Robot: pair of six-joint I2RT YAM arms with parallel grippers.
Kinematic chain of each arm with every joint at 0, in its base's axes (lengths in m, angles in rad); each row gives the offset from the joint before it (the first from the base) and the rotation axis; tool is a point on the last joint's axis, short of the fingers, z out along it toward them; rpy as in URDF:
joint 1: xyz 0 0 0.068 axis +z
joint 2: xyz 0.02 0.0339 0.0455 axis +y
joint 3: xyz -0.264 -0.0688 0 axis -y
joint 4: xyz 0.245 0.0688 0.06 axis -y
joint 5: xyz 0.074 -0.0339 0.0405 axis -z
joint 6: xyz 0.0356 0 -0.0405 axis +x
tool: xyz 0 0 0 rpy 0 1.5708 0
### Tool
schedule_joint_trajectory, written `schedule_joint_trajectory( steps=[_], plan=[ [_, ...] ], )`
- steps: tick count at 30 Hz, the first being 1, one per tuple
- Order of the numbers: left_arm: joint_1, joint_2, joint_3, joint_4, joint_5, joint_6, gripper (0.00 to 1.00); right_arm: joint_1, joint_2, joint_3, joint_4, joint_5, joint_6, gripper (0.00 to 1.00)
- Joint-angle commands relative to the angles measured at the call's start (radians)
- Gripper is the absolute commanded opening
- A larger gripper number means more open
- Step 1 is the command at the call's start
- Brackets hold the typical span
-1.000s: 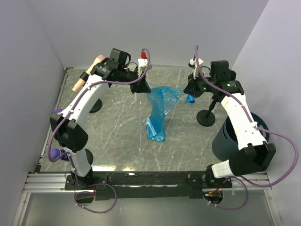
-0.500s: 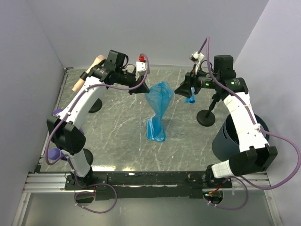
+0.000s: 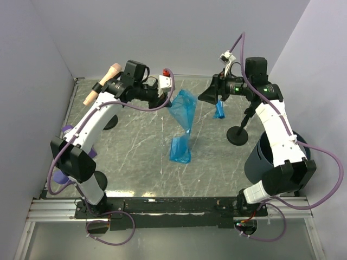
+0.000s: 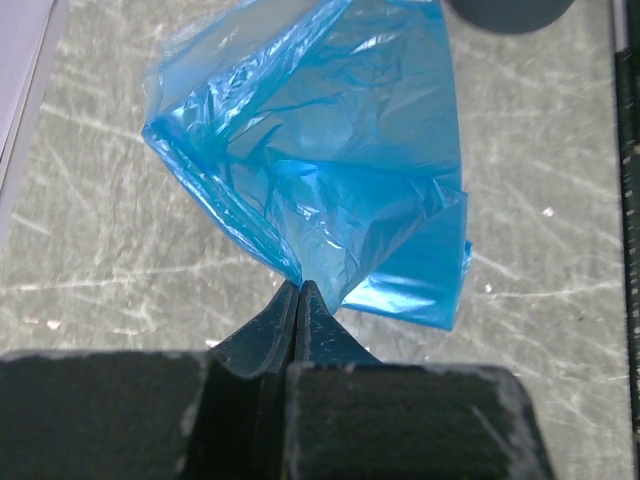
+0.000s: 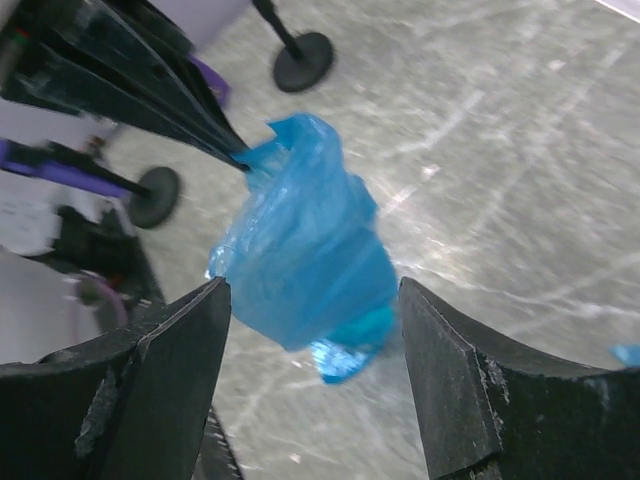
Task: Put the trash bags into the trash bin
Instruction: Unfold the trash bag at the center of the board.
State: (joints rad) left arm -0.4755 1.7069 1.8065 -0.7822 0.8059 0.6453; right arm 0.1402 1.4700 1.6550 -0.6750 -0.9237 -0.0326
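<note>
Blue trash bag [image 3: 183, 116], pinched at its top by the left gripper [image 3: 167, 101], hangs upright, well left of the trash bin [image 3: 256, 161]. The right gripper [image 3: 206, 97] — spread, empty — faces it from the bin's side.

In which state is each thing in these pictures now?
left gripper: shut on the trash bag.
right gripper: open, touching nothing.
trash bag: held up, hanging, lower end on the table.
small blue bag: on the table, untouched.
trash bin: upright, inside not visible.
</note>
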Motion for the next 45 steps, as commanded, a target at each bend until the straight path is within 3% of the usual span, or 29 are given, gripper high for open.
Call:
schedule_joint_trajectory(
  steps=[1, 6, 10, 14, 25, 29, 35, 41, 45],
  plan=[
    [-0.005, -0.056, -0.027, 0.043, -0.065, 0.053, 0.01, 0.002, -0.043, -0.040, -0.104, 0.129, -0.206, 0.74],
    [-0.023, -0.050, -0.032, 0.018, -0.102, 0.105, 0.01, -0.005, -0.109, -0.139, -0.129, 0.077, -0.268, 0.74],
    [-0.046, -0.055, -0.056, 0.017, -0.135, 0.134, 0.01, -0.005, -0.119, -0.135, -0.155, -0.047, -0.277, 0.75],
    [-0.060, -0.064, -0.088, 0.031, -0.168, 0.152, 0.01, -0.010, -0.116, -0.121, -0.181, -0.075, -0.296, 0.75],
    [-0.066, -0.093, -0.157, 0.072, -0.232, 0.162, 0.00, -0.031, -0.091, -0.101, -0.330, 0.152, -0.463, 0.73],
    [-0.074, -0.101, -0.161, 0.087, -0.223, 0.163, 0.01, -0.044, -0.100, -0.095, -0.281, 0.071, -0.391, 0.73],
    [-0.084, -0.110, -0.156, 0.103, -0.198, 0.139, 0.01, -0.030, -0.054, -0.070, -0.109, -0.039, -0.109, 0.75],
    [-0.097, -0.109, -0.147, 0.116, -0.198, 0.105, 0.01, 0.027, 0.013, -0.089, -0.014, -0.059, 0.068, 0.77],
    [-0.097, -0.109, -0.150, 0.118, -0.195, 0.096, 0.01, 0.093, 0.044, -0.086, -0.018, -0.027, 0.070, 0.77]
  ],
)
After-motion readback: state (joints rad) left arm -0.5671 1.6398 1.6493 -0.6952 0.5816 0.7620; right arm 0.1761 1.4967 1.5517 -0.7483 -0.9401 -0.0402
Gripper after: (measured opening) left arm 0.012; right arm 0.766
